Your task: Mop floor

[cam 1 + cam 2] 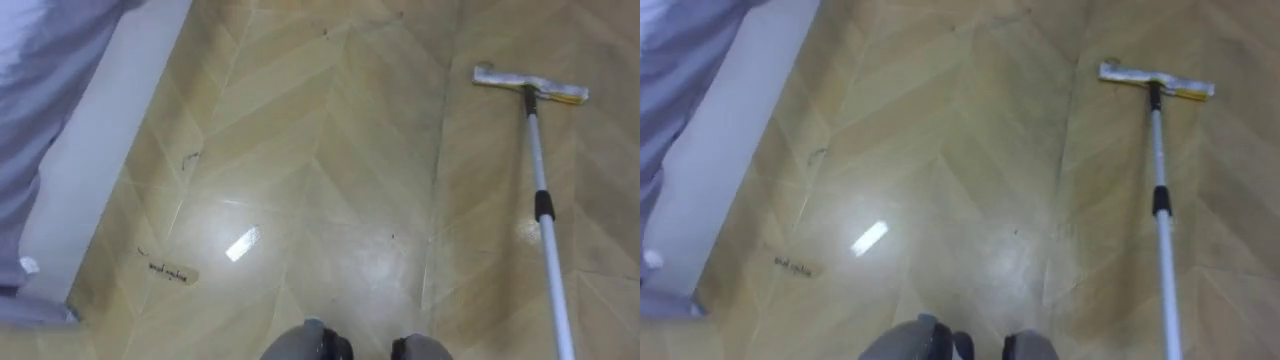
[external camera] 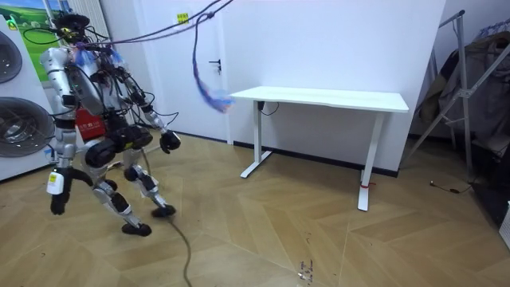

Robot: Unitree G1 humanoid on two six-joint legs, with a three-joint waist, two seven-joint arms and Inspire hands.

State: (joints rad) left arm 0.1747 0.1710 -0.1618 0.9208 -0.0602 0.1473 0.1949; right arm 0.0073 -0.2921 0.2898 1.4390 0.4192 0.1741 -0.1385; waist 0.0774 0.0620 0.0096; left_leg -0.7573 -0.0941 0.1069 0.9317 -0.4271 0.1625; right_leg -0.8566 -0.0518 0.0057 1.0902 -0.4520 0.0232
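A flat mop lies on the wooden floor ahead of me and to my right. Its pale head [image 1: 530,87] is at the far end. Its white pole [image 1: 541,200], with a dark collar partway along, runs toward me and leaves the picture at the bottom right. In the room view I stand with both feet on the floor at the room view's left. My left hand [image 2: 169,142] is held out in front of my body. My right hand [image 2: 57,203] hangs low beside my leg.
A white panel [image 1: 100,170] with grey cloth [image 1: 40,80] over it borders the floor on my left. A small paper strip [image 1: 168,271] lies near it. The room view shows a white desk [image 2: 319,100], washing machines [image 2: 16,127] behind me and a drying rack [image 2: 470,96].
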